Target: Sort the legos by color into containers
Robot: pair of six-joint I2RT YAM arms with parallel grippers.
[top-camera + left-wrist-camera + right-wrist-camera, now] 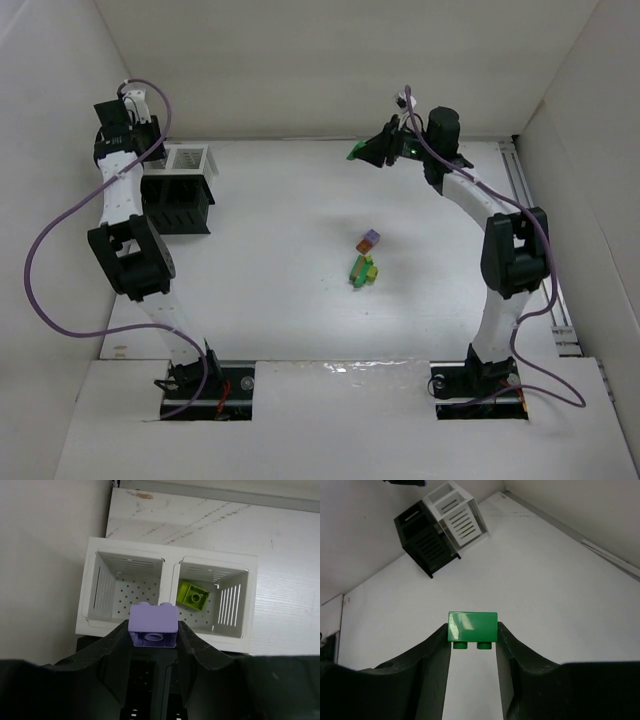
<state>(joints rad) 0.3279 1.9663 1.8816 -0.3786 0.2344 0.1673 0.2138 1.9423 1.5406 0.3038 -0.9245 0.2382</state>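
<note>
The legos (365, 258) lay in four places. Your left gripper (153, 632) pinched a lilac brick (153, 622) between its fingertips and hung over the containers (170, 562). Just ahead of and below that gripper sat two white compartments side by side. The one ahead and to its right held a yellow-green brick (193, 595) lying on the perforated floor. The black part of the rack showed beneath the gripper, closer to the wrist.

Your right gripper (472, 632) was clamped on a green brick (472, 625), studs pointing back toward the wrist, and held it up off the desk (545, 605). From that gripper the containers lay well ahead and to the left, far apart from it.

The loose legos sat touching one another in a small cluster on the desk. They were back toward the arm bases from the right gripper and well apart from the left gripper. From overhead they looked like orange, lilac, green and yellow-green pieces, though they were too small to be sure.
</note>
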